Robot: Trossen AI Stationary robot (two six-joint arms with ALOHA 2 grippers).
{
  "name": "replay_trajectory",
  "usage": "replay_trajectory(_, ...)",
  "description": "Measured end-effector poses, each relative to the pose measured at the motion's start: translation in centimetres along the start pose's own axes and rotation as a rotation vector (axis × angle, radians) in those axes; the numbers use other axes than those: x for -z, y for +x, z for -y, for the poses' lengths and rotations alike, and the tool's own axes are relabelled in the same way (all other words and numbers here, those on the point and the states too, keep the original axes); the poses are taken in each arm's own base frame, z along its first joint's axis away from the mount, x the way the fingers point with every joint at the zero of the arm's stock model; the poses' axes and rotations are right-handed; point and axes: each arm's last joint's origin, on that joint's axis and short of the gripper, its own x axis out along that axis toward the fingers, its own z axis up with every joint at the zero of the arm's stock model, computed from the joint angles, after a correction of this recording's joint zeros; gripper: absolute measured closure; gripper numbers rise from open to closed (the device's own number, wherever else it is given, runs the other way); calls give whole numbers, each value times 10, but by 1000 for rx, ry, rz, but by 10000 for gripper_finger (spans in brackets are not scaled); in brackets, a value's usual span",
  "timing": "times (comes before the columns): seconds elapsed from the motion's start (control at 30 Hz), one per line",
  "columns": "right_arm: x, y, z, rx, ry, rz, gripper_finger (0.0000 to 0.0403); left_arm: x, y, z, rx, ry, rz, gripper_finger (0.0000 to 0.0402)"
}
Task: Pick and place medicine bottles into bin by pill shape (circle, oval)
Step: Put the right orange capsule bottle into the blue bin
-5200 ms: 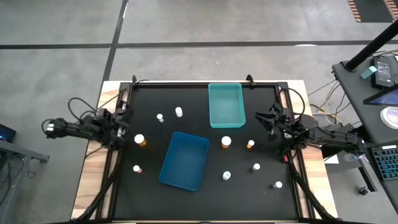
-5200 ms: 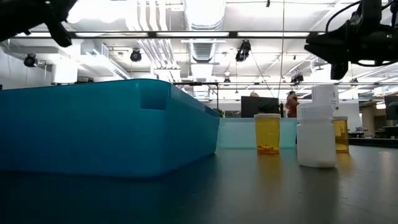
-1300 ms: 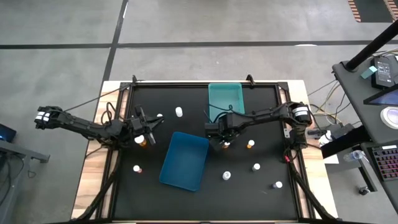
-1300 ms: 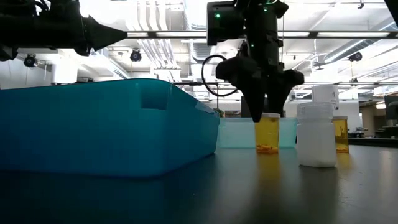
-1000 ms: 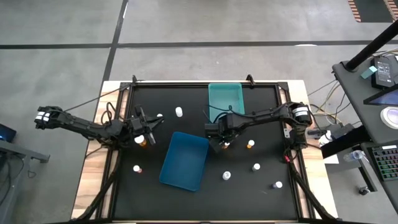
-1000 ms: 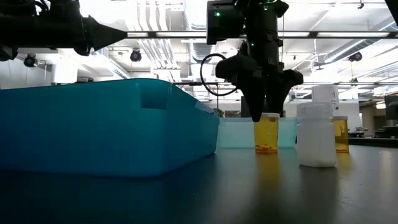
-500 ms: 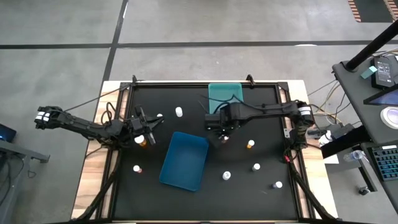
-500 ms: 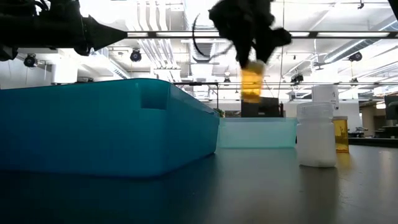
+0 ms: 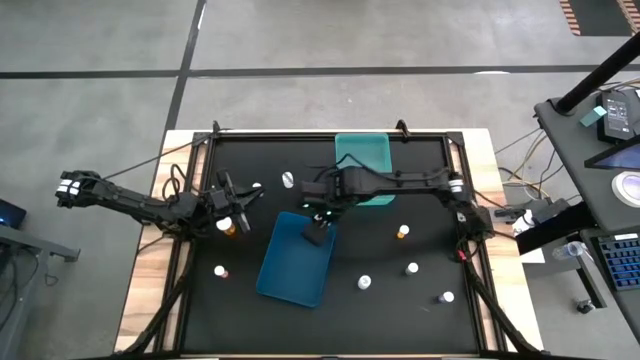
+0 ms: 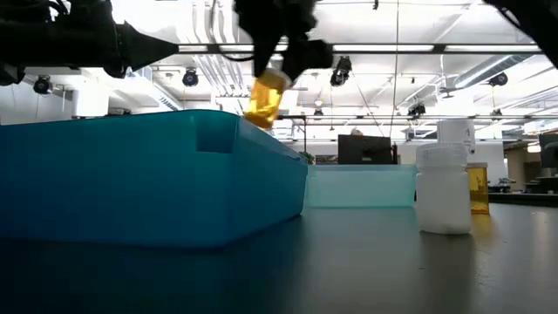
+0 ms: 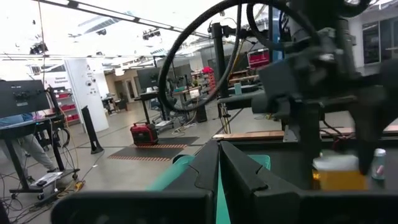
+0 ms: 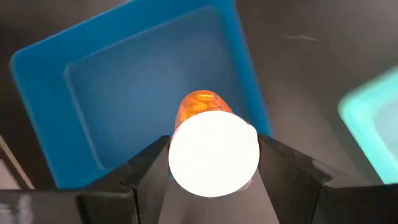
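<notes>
Right hand [image 12: 214, 163] gripping amber bottle [image 12: 200, 106], round white cap [image 12: 214, 153], over blue bin [image 12: 124, 93]

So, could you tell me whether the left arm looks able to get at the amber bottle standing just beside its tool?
Probably yes. The left tool is shut and empty, the amber bottle stands right beside it on open table, and nothing lies between them. The tool would first need to open.

I see a grey concrete floor [image 9: 300, 40] crossed by dark lines, a desk [image 9: 600, 130] at the right, and bright ceiling lights [image 10: 288, 17] with white ducts overhead
</notes>
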Motion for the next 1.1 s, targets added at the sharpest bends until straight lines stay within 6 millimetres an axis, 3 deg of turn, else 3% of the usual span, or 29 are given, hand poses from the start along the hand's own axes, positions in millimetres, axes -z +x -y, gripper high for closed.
replay_trajectory(0.17, -9, 21, -13, -18, -85, -25, 184, 0, 0, 0, 0, 0, 0, 402)
replay_trajectory(0.67, -4, 86, -9, 88, -168, -157, 184, 0, 0, 0, -1, 0, 0, 402)
replay_trajectory(0.93, -4, 92, -9, 90, -202, -165, 182, 0, 0, 0, -1, -1, 2, 402)
replay_trajectory(1.1, -4, 92, -9, 90, -201, -165, 160, 0, 0, 0, -1, -1, 1, 402)
